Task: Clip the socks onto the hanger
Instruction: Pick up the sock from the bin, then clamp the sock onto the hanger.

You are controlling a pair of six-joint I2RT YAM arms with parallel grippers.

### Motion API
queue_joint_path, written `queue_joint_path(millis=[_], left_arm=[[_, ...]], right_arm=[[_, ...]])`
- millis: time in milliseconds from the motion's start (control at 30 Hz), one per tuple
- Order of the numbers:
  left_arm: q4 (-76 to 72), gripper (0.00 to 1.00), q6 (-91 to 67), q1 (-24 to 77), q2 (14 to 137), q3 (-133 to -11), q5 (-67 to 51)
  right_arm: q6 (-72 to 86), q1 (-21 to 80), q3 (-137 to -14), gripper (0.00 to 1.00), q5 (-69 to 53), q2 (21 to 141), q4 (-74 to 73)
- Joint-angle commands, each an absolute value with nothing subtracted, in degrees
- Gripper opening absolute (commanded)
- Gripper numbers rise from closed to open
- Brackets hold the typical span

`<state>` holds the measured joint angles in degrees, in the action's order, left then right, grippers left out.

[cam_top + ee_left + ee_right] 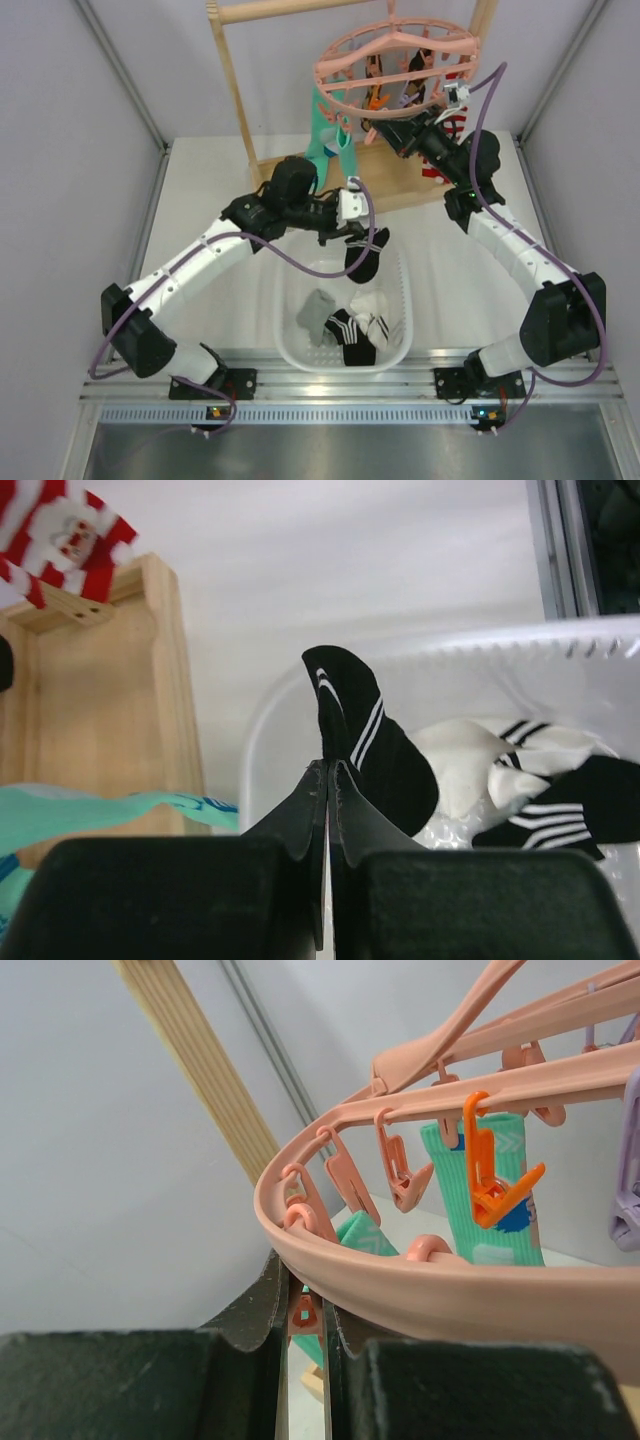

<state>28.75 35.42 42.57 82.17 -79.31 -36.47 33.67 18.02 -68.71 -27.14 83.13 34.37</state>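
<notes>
Desk (200,200): white, arms at the near edge. Wooden rack (232,75) at the back, with the pink hanger (322,70) hung from it, high above the desk. A teal sock (325,135) is already clipped on the hanger's left side. White basket (408,310) in the centre, with the loose socks (345,330) inside.

Task sock: black striped sock (370,740), pinched by the left claw (328,775). The jaws are fully closed on one edge and the rest stands free above the tips. In the top view it dangles over the basket, well below the hanger.

Right claw (308,1290): up at the hanger's outer ring, closed on a small pink peg (303,1315) just under the rim. Whether the peg's mouth is squeezed open, cannot tell.

Step in hand: carry the sock up to the held peg.

- Raise the left arm slowly and lead with the free edge of the sock.
- Come in from below and in front, apart from the teal sock and neighbouring pegs.
- The hanger likely swings, so the right claw should hold the peg steady.
- Push the fabric deep into the peg's mouth.
- Let the peg bite first, then release the sock.
</notes>
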Motion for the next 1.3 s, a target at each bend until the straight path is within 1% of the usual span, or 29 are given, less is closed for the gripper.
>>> queue_joint_path(millis=[0, 233, 367, 600, 733, 867, 1133, 1267], left_arm=[[29.71, 0.0, 27.96, 41.57, 86.64, -87.69, -38.41], [30.06, 0.0, 21.37, 37.01, 95.44, -99.04, -38.49], [26.46, 0.0, 16.97, 34.28, 97.64, -101.16, -37.18], [23.2, 0.0, 13.54, 34.01, 97.73, -101.78, -34.8], [22.24, 0.0, 10.47, 31.83, 98.0, -103.18, -39.27], [20.22, 0.0, 5.28, 29.1, 98.52, -103.71, -49.54], [20.39, 0.0, 5.8, 25.58, 99.58, -103.88, -57.83], [18.73, 0.0, 4.84, 25.49, 100.02, -103.8, -62.92]], right_arm=[[33.58, 16.88, -72.25, 0.0, -28.39, 83.58, 37.88], [33.84, 16.44, -72.69, 0.0, -30.59, 83.58, 38.76], [32.7, 16.44, -72.86, 0.0, -31.03, 83.32, 37.97], [31.2, 16.44, -72.69, 0.0, -27.77, 82.88, 34.98], [30.5, 16.44, -71.37, 0.0, -29.88, 82.88, 36.56], [29.62, 16.35, -70.66, 0.0, -35.23, 83.23, 38.58], [29.88, 16.26, -72.07, 0.0, -41.21, 84.11, 39.9], [29.36, 16.17, -72.42, 0.0, -43.32, 85.07, 40.6]])
